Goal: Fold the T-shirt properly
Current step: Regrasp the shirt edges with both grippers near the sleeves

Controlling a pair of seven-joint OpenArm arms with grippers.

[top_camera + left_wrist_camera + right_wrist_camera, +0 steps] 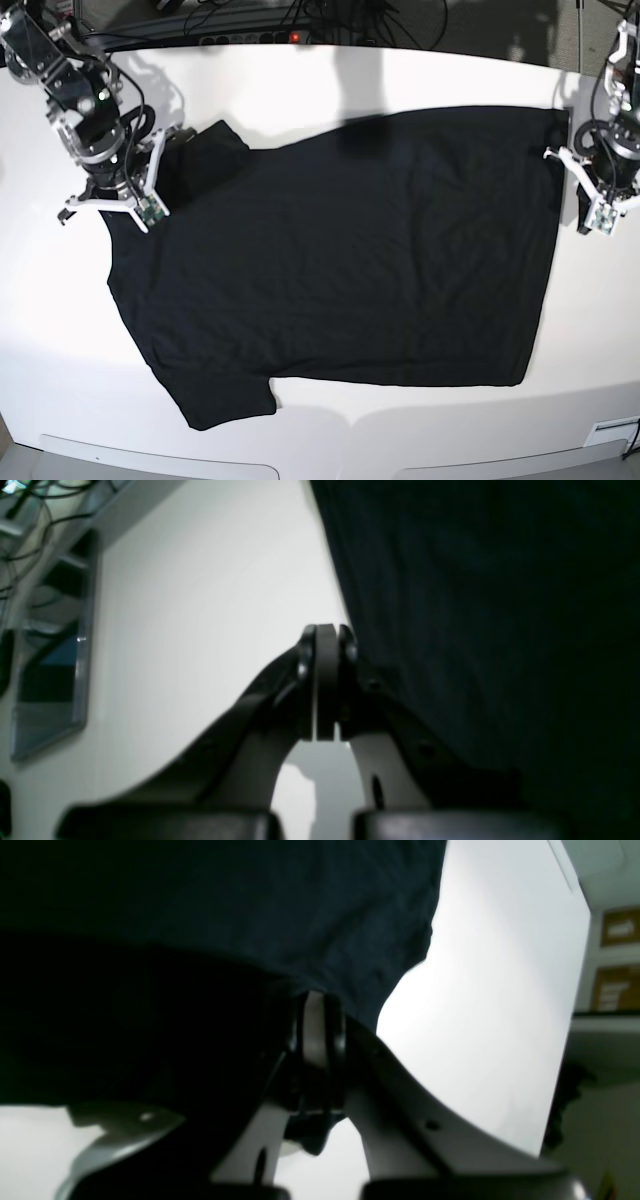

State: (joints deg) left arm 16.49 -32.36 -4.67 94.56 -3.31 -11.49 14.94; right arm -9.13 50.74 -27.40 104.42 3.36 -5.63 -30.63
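The black T-shirt [340, 250] lies spread flat on the white table [420, 75], plain side up; no print shows. My right gripper [112, 200] is at the shirt's upper left corner by the sleeve. In the right wrist view the gripper [316, 1032] is shut, with dark cloth [210, 915] bunched around and over its fingers. My left gripper [598, 195] is at the shirt's right edge. In the left wrist view the gripper [325, 680] is shut with its pads together, and the shirt's edge [475, 630] meets the right finger; no cloth shows between the pads.
Cables and a power strip [250, 38] run along the table's far edge. A shelf frame [50, 645] stands beyond the table in the left wrist view. Boxes on shelves [617, 960] show in the right wrist view. The table's front edge [320, 465] is near the lower sleeve.
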